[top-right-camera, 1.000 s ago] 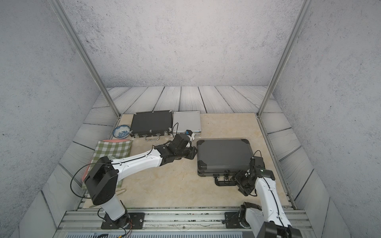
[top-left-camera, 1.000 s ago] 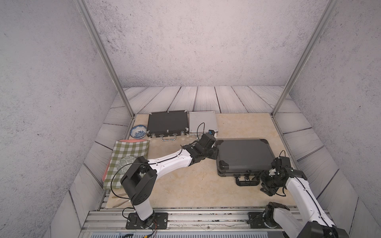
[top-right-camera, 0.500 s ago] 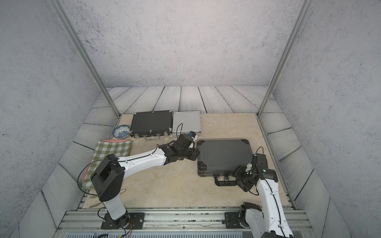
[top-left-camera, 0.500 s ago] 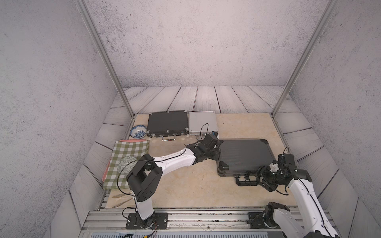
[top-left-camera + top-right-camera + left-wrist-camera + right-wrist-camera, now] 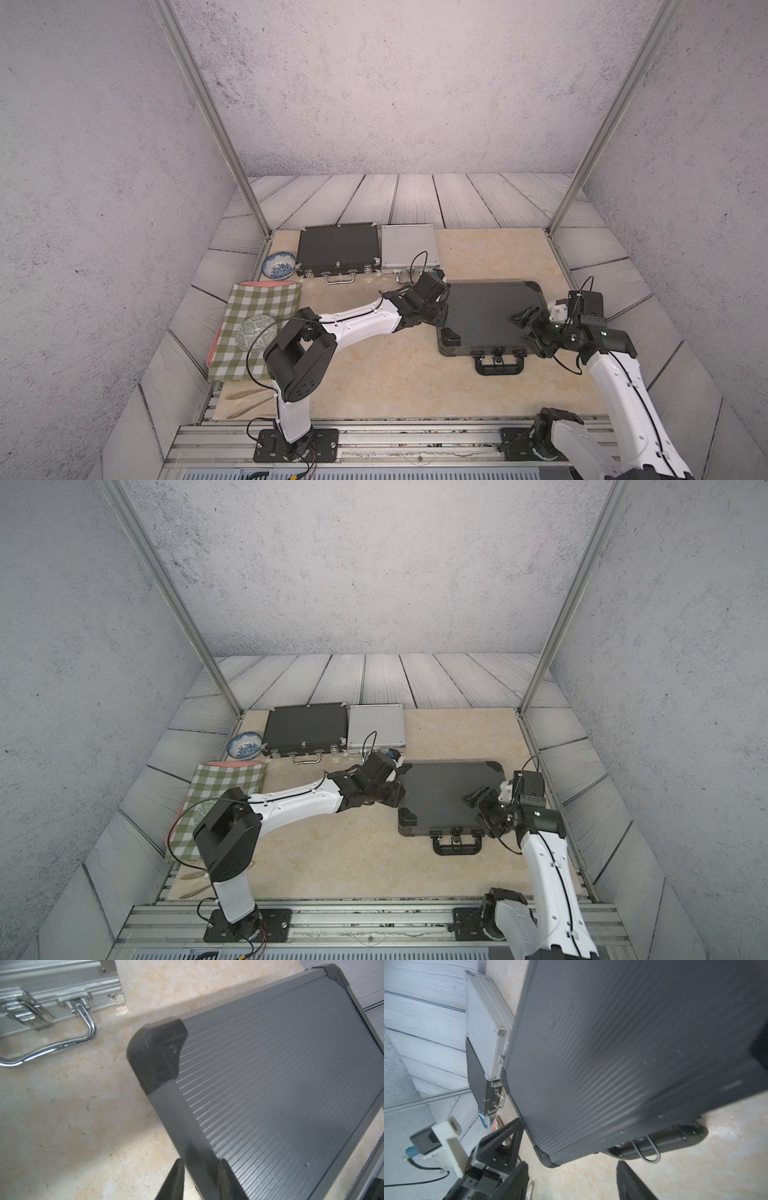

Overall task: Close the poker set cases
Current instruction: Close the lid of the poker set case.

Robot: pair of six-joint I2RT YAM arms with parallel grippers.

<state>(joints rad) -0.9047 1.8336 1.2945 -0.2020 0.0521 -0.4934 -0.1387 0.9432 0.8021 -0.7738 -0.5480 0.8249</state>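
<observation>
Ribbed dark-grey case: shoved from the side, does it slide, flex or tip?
Probably stiff: the ribbed case has a framed rim and black corner caps. Lying flat and wide on the table, it should slide, not tip. That smooth surface likely gives little drag.

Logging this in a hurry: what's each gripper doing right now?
Left gripper: closing on the ribbed case, at its side edge.
Right gripper: open, holding nothing.
</observation>
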